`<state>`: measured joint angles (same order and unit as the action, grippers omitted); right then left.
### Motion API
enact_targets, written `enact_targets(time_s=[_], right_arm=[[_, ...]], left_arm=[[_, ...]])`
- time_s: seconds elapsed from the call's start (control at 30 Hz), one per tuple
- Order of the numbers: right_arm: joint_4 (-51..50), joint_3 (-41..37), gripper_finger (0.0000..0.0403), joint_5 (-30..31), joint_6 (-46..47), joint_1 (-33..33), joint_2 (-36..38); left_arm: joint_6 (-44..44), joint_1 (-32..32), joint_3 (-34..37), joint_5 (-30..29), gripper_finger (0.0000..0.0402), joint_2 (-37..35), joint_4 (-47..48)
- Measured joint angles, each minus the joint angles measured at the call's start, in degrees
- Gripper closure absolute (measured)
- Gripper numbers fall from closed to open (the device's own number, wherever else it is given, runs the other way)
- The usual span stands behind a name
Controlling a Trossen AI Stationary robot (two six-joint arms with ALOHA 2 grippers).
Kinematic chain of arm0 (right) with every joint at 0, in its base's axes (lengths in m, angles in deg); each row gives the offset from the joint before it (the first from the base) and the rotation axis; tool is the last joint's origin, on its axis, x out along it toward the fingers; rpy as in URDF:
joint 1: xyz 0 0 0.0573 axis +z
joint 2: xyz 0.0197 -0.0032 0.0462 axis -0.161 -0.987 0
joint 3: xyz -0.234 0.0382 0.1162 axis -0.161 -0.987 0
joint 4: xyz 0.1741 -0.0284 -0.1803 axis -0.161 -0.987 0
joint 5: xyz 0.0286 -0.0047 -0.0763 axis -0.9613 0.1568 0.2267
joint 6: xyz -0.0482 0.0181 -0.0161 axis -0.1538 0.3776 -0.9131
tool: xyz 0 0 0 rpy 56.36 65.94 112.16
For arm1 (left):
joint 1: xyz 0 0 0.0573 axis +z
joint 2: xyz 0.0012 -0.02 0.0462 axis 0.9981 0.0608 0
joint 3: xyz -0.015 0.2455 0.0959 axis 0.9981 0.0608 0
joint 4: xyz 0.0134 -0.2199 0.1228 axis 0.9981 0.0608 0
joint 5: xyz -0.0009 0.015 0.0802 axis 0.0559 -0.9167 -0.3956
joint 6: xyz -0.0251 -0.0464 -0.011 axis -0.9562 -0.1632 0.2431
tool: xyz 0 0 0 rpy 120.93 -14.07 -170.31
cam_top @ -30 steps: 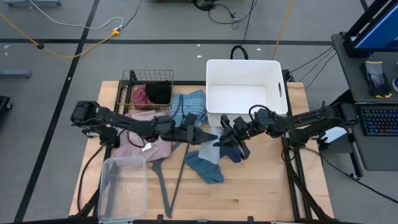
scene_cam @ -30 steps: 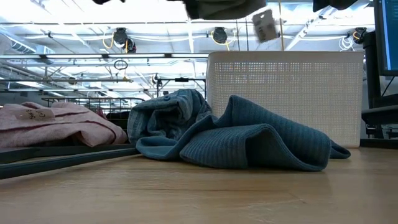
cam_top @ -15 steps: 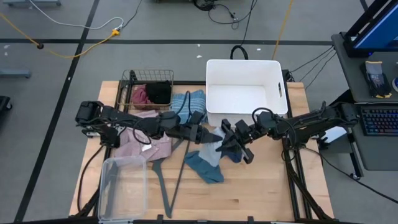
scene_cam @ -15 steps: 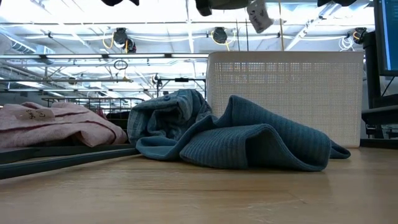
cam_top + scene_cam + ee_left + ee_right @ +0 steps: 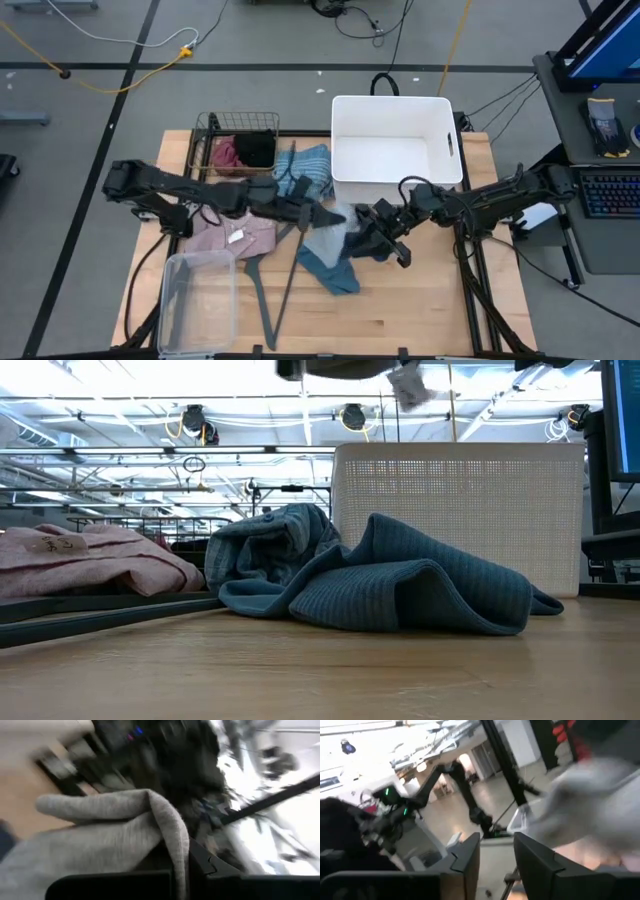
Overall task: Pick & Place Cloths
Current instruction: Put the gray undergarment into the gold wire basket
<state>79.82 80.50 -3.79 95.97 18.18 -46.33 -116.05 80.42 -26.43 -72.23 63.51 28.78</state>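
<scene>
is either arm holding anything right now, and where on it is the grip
The left gripper holds a pale grey cloth by its upper edge, the rest hanging above the table. The right gripper is open beside it, holding nothing.

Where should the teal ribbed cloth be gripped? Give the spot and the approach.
Pinch the teal cloth at its raised fold, coming straight down from above: that ridge stands clear of the table, while its edges lie flat. The right gripper hovers high above it.

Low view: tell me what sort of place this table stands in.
Probably a robotics lab or workshop hall. Behind the white bin runs an open ceiling of beams with hanging lamps; from above, cables trail over a grey taped floor, and a keyboard sits on a side desk.
</scene>
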Motion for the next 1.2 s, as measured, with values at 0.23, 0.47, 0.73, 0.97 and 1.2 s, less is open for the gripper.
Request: enact_targets(time_s=[0.23, 0.47, 0.73, 0.97, 1.2], right_arm=[[-3.1, 0.0, 0.0264, -0.1, 0.1, 0.7, 0.0], [-5.5, 0.0, 0.0271, 0.0, -1.4, 0.7, 0.0], [-9.6, 0.0, 0.0273, 0.1, -5.6, 0.4, 0.0], [-9.6, 0.0, 0.0273, 0.2, -9.5, -0.2, 0.0], [-9.6, 0.0, 0.0273, 0.2, -13.7, -0.3, 0.0]], left_arm=[[20.0, -2.0, 0.0, -13.1, 0.0395, -9.4, 10.4], [50.9, -9.1, 0.0, -20.4, 0.0395, -13.6, 10.6], [67.7, -16.7, 0.0, -18.3, 0.0396, -16.6, 2.2], [81.0, -22.2, 0.0, -7.3, 0.0395, -19.0, -4.7], [95.9, -25.8, 0.0, 2.4, 0.0393, -19.4, -5.5]])
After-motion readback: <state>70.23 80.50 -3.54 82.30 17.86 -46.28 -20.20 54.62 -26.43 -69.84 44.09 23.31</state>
